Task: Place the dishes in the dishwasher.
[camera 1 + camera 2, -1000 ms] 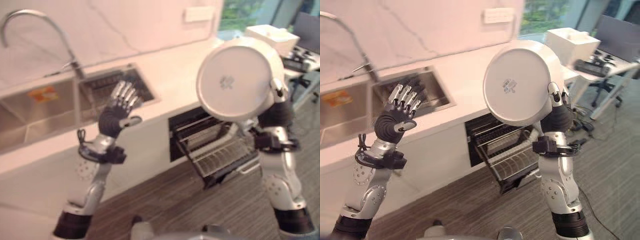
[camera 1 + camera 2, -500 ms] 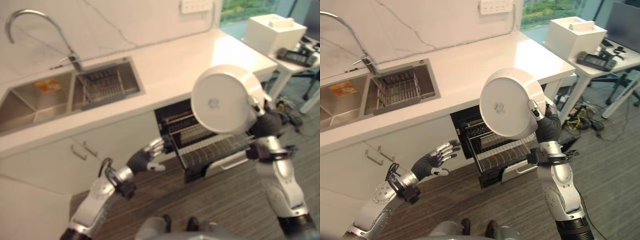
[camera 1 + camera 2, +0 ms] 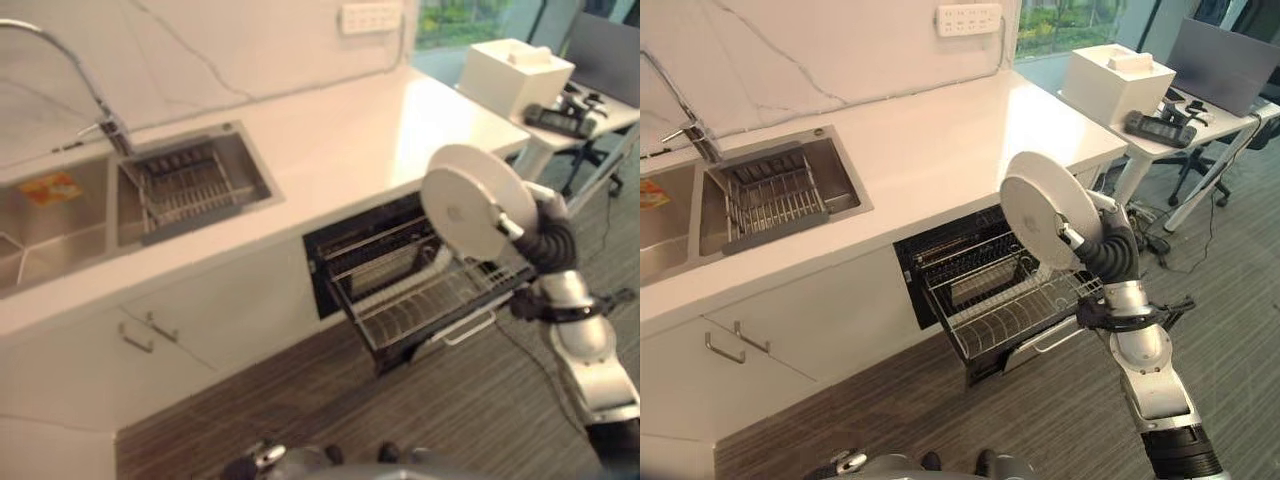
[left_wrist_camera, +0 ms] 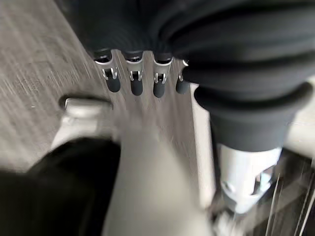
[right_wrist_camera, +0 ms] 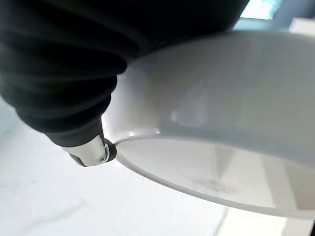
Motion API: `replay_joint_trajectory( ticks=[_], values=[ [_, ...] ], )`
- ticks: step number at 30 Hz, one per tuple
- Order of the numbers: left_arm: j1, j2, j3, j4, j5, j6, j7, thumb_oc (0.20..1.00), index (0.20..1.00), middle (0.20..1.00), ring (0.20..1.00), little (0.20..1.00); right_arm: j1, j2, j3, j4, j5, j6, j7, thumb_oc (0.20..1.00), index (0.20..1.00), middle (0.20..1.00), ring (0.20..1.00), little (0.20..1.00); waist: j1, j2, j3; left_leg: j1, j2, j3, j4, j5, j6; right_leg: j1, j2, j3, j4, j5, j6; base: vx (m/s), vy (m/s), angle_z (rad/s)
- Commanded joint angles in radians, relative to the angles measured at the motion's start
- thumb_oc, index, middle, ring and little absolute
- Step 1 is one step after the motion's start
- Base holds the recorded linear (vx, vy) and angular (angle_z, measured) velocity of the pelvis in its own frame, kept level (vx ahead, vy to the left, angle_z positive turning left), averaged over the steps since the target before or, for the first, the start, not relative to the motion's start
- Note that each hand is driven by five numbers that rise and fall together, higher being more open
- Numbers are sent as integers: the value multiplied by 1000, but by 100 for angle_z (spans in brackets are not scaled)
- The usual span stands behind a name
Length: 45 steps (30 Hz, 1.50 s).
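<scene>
My right hand point(image 3: 549, 240) is shut on the rim of a white round dish point(image 3: 472, 203). It holds the dish tilted on edge, underside toward me, well above the pulled-out wire rack point(image 3: 415, 298). The rack sticks out of the open dishwasher point(image 3: 958, 262) under the counter. In the right wrist view the dish point(image 5: 221, 123) sits against the palm, with the thumb tip point(image 5: 93, 150) on its rim. My left hand point(image 4: 134, 81) hangs low over the wooden floor, its fingers straight and holding nothing.
A white counter point(image 3: 340, 130) runs above the dishwasher. At its left a steel sink point(image 3: 200, 190) holds a wire rack, with a curved tap point(image 3: 70, 60) behind it. A white box point(image 3: 515, 68) stands on a side table at the right. Cabinet handles point(image 3: 728, 345) stick out at the left.
The camera has shifted. My right hand has lowered the dish toward the rack and turned it more edge-on. My left arm has dropped out of the eye views.
</scene>
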Motion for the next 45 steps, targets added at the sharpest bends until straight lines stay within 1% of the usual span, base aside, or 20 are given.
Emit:
replay_joint_trajectory(
  ticks=[1,2,3,4,6,7,8,9,11,13,16,22,24,25,28,30,35,39,43,45],
  values=[
    [-50,62,9,-74,-34,-29,2,1000,1000,1000,1000,1000,-83,-89,-28,-51,-191,-77,-101,200,200,200,200,200,33,-17,-14,-33,33,-38,27,16,-66,33,-60,-2,-106,155,98,-29,-273,1],
    [-53,60,13,-69,-33,-27,1,1000,1000,1000,1000,1000,-86,-97,-28,-48,-200,-70,-99,200,200,200,200,200,34,-18,-16,-35,36,-34,27,17,-68,31,-61,-7,-106,152,98,-18,-195,-4],
    [-62,45,25,-25,-60,-30,7,1000,1000,1000,1000,1000,-104,-136,-29,-27,-294,-50,-103,200,200,200,200,200,41,-23,-28,-37,56,-5,27,18,-81,31,-66,-30,-106,135,100,10,-127,-11],
    [-62,36,38,-16,-70,-20,8,1000,1000,1000,1000,1000,-110,-162,-23,-20,-343,-39,-110,200,200,200,200,200,45,-24,-34,-36,63,4,27,16,-85,34,-66,-36,-106,128,98,29,-157,-6],
    [-48,22,61,5,-81,-14,12,1000,1000,1000,1000,1000,-113,-232,-10,-10,-354,0,-85,200,200,200,200,200,52,-31,-49,-31,77,18,27,11,-93,48,-69,-59,-106,115,94,58,-120,-7],
    [-45,18,64,8,-90,-9,14,1000,1000,1000,1000,1000,-110,-241,-9,-4,-373,-1,-81,200,200,200,200,200,53,-31,-52,-31,79,19,27,10,-95,52,-69,-62,-106,111,92,67,-103,-3],
    [-41,15,64,18,-103,-8,18,1000,1000,1000,1000,1000,-106,-261,0,14,-421,2,-90,200,200,200,200,200,57,-34,-57,-30,81,21,27,9,-96,57,-67,-70,-106,106,91,63,-83,1],
    [-36,13,67,22,-121,1,20,1000,1000,1000,1000,1000,-109,-279,15,26,-431,10,-85,200,200,200,200,200,60,-35,-60,-29,82,20,27,9,-97,60,-68,-78,-106,104,89,70,-84,0],
    [-32,15,81,34,-141,9,21,1000,1000,1000,1000,1000,-124,-298,34,35,-464,17,-58,200,200,200,200,200,64,-38,-62,-28,82,15,27,8,-98,64,-66,-83,-106,99,87,70,-58,6],
    [-31,24,91,52,-144,8,14,1000,1000,1000,1000,1000,-145,-326,78,65,-488,15,-35,200,200,200,200,200,71,-40,-65,-28,81,7,27,8,-99,68,-66,-89,-106,94,86,81,-38,15],
    [-30,32,87,63,-144,1,11,1000,1000,1000,1000,1000,-170,-340,131,113,-506,17,-13,200,200,200,200,200,79,-41,-65,-32,83,0,27,10,-102,69,-69,-100,-106,92,86,71,-16,16],
    [-46,53,62,62,-144,-15,18,1000,1000,1000,1000,1000,-257,-325,261,239,-571,23,-39,200,200,200,200,200,103,-39,-28,-65,85,-21,27,24,-103,47,-77,-117,-106,102,87,3,-20,17],
    [-61,63,53,59,-150,-19,18,1000,1000,1000,1000,1000,-298,-324,312,278,-576,33,-51,200,200,200,200,200,114,-39,-6,-84,84,-32,27,31,-102,31,-77,-119,-106,108,88,-102,-52,10],
    [-79,77,39,57,-162,-16,13,1000,1000,1000,1000,1000,-346,-311,367,335,-586,44,-73,200,200,200,200,200,124,-38,16,-107,83,-43,27,39,-101,13,-77,-121,-106,114,88,-115,-65,12],
    [-103,92,19,56,-175,-17,12,1000,1000,1000,1000,1000,-405,-300,426,388,-576,68,-87,200,200,200,200,200,133,-38,38,-129,82,-55,27,49,-99,-3,-74,-123,-106,121,88,-101,-65,16],
    [-134,112,-3,50,-201,-22,11,1000,1000,1000,1000,1000,-470,-281,487,457,-572,85,-114,200,200,200,200,200,142,-40,71,-156,79,-69,27,57,-98,-23,-71,-123,-106,127,89,-154,-92,3],
    [-181,130,-49,36,-228,-37,16,1000,1000,1000,1000,1000,-573,-256,578,594,-558,112,-163,200,200,200,200,200,158,-39,109,-188,75,-83,27,67,-102,-44,-75,-134,-106,133,92,-100,-57,9],
    [-216,143,-90,8,-254,-43,29,1000,1000,1000,1000,1000,-653,-247,631,686,-550,138,-195,200,200,200,200,200,170,-25,139,-213,69,-95,27,72,-104,-62,-79,-141,-106,135,93,-79,-42,2],
    [-250,160,-124,-17,-269,-93,57,1000,1000,1000,1000,1000,-774,-251,687,804,-537,172,-253,200,200,200,200,200,188,-7,178,-255,60,-106,27,83,-105,-99,-88,-148,-106,145,95,-102,-35,6],
    [-263,163,-135,-26,-267,-126,78,1000,1000,1000,1000,1000,-824,-244,704,871,-532,174,-287,200,200,200,200,200,195,2,191,-273,56,-110,27,86,-105,-116,-90,-148,-106,148,95,-86,-15,6]
  ],
)
